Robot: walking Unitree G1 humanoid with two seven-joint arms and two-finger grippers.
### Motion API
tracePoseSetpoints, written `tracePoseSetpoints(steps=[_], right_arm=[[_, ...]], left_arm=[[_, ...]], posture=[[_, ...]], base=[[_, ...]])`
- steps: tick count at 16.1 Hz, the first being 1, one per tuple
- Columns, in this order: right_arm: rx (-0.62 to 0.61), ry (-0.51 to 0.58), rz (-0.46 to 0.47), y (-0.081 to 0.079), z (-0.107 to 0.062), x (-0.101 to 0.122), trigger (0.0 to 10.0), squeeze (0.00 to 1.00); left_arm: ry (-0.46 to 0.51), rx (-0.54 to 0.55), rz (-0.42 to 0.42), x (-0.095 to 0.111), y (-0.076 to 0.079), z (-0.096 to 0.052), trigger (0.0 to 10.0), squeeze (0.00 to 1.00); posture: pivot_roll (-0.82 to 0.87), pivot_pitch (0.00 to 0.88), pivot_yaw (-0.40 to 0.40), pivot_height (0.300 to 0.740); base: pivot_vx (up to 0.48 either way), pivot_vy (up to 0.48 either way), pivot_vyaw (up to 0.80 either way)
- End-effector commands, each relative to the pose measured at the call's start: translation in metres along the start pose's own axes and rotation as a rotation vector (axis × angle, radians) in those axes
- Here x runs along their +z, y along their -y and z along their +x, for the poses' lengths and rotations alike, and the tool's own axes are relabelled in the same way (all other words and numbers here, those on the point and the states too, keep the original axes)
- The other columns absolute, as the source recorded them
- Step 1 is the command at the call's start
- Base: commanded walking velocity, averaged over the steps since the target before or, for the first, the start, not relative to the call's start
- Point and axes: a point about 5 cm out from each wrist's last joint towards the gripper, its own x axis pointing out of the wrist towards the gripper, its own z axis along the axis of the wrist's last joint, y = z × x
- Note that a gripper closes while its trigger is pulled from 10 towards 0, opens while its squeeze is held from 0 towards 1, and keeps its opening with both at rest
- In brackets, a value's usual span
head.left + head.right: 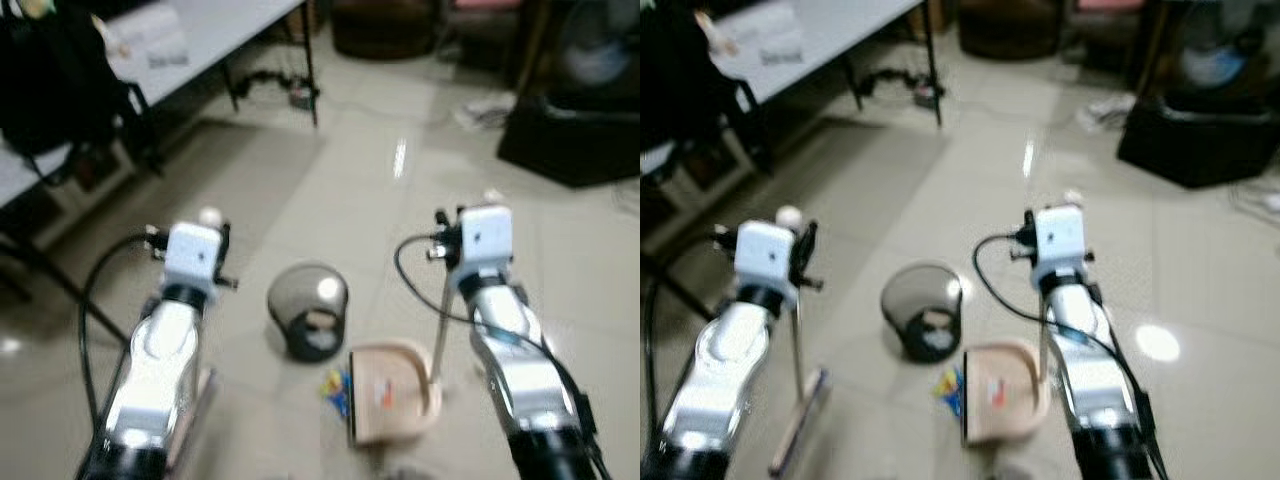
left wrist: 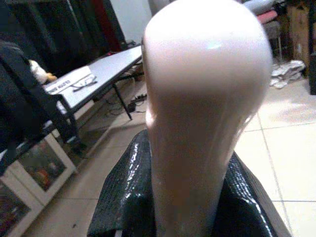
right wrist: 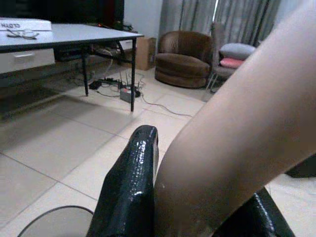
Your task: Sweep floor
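— Left wrist view: left gripper [image 2: 192,207] clamps the broom [image 2: 207,108] handle.
— Right gripper [image 3: 197,207]?
— Clamps the dustpan [image 1: 392,392] handle; pan rests on the floor [image 1: 330,180] beside the bin [image 1: 309,310].

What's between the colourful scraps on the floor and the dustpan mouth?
Nothing visible. The small blue-and-yellow scraps lie on bare tile right against the pale pink plastic dustpan, on its left edge. The upright dark mesh wastebasket stands beyond both, not between them.
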Motion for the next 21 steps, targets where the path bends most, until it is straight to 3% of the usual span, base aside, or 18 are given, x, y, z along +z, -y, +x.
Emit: tracePoseSetpoints(steps=[1, 6, 12, 13, 16, 21], right_arm=[[-0.009, 0.048, -0.020, 0.003, 0.002, 0.009, 10.0, 0.00], [-0.019, 0.035, -0.022, 0.005, 0.004, 0.005, 10.0, 0.00], [-0.012, 0.096, -0.031, 0.011, 0.024, 0.004, 10.0, 0.00], [0.006, 0.103, -0.061, 0.008, 0.033, 0.002, 10.0, 0.00], [0.028, 0.135, -0.158, 0.006, 0.040, 0.002, 10.0, 0.00], [0.081, 0.236, -0.272, 0.003, 0.055, 0.020, 10.0, 0.00]], left_arm=[[0.031, 0.010, 0.016, 0.007, -0.006, 0.001, 10.0, 0.00], [0.016, -0.001, 0.007, 0.002, -0.002, 0.001, 10.0, 0.00], [0.036, 0.072, 0.036, -0.004, -0.010, 0.012, 10.0, 0.00], [0.035, 0.054, 0.017, -0.004, -0.005, 0.014, 10.0, 0.00], [0.049, 0.042, -0.031, -0.009, 0.002, 0.010, 10.0, 0.00], [0.077, 0.075, -0.083, -0.008, 0.003, 0.016, 10.0, 0.00]], posture=[[-0.03, 0.049, 0.075, 0.740], [-0.03, 0.054, 0.076, 0.740], [0.00, 0.122, 0.100, 0.740], [0.01, 0.157, 0.114, 0.740], [0.02, 0.226, 0.133, 0.740], [0.02, 0.307, 0.137, 0.740]], base=[[0.368, 0.000, 0.00], [0.199, 0.000, 0.00], [0.000, 0.000, 0.00], [0.000, 0.000, 0.00], [0.000, 0.000, 0.00], [0.000, 0.000, 0.00]])
